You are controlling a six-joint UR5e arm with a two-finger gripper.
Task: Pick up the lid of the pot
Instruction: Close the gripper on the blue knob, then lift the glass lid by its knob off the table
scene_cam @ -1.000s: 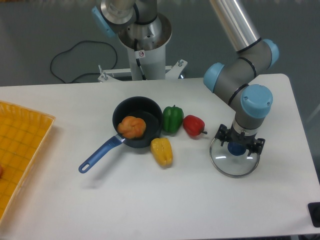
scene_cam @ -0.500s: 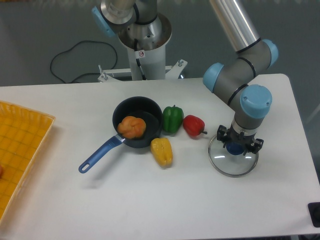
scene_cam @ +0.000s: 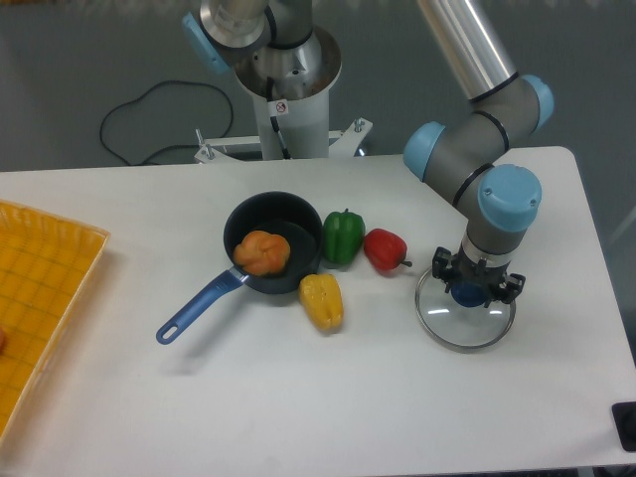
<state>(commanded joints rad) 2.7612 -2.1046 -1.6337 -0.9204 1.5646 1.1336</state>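
The glass pot lid (scene_cam: pixel 463 332) lies on the white table (scene_cam: pixel 238 407) at about 4 o'clock in the view, its round rim fully in sight at the near side. The gripper (scene_cam: pixel 479 283) is at the lid's 12 to 1 o'clock side, reaching over the rim, with its fingers at either side of the dark blue knob (scene_cam: pixel 470 296). Whether the claw is grasping the knob or merely stands around it, the view cannot tell; the contact is too small to make out.

At 9 o'clock from the lid and well apart from it sits a black frying pan (scene_cam: pixel 238 219), its blue handle (scene_cam: pixel 194 310) pointing between 7 and 8 o'clock. An orange food item (scene_cam: pixel 261 253) rests inside the pan, towards its 8 o'clock side. A green pepper (scene_cam: pixel 344 237) is just beside the pan at its 3 o'clock, with a red pepper (scene_cam: pixel 384 249) farther out the same way. A yellow vegetable (scene_cam: pixel 322 301) lies near the pan's 5 o'clock. A yellow-orange tray (scene_cam: pixel 50 283) shows at the view's 9 o'clock edge, and a black cable (scene_cam: pixel 162 83) curves at 10 o'clock
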